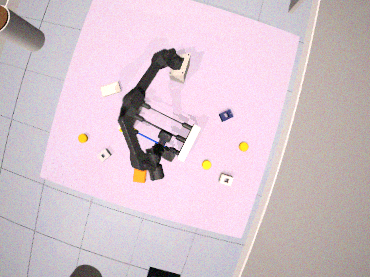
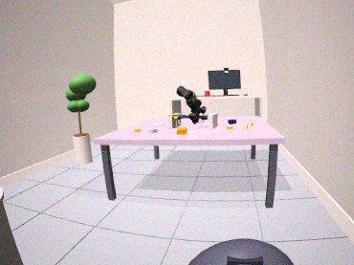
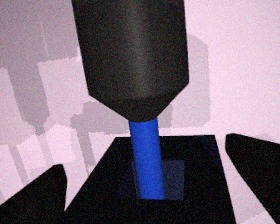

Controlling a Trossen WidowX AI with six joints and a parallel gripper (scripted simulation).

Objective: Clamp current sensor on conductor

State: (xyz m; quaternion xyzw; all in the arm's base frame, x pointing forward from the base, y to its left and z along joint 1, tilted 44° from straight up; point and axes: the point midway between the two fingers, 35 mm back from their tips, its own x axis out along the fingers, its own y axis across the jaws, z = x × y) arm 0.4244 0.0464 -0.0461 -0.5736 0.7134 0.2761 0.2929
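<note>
Black sensor block [image 3: 206, 167] at the blue conductor [image 1: 146, 138] [image 2: 184, 117] [image 3: 147, 165], gripper [image 1: 159, 148] [image 2: 195, 121] [image 3: 147, 157] open wide.
Conductor runs over the block's middle in wrist view, fingers apart from it on both sides; latch and arrow direction can't tell. Spot is inward from the tabletop's [image 1: 70, 106] [image 2: 191, 141] bottom edge in top view, nearer the left edge than the right. Dark sleeve [image 3: 135, 50] on conductor; white upright block [image 1: 189, 143] [image 2: 212, 121] at the rods' right end. Orange block [image 1: 139, 176] [image 2: 182, 131] between arm [image 1: 132, 131] [image 2: 191, 100] and bottom edge. Navy block [image 1: 228, 113] [image 2: 232, 121] toward right edge; white square block [image 1: 226, 179] [image 2: 247, 126] toward bottom-right corner.
</note>
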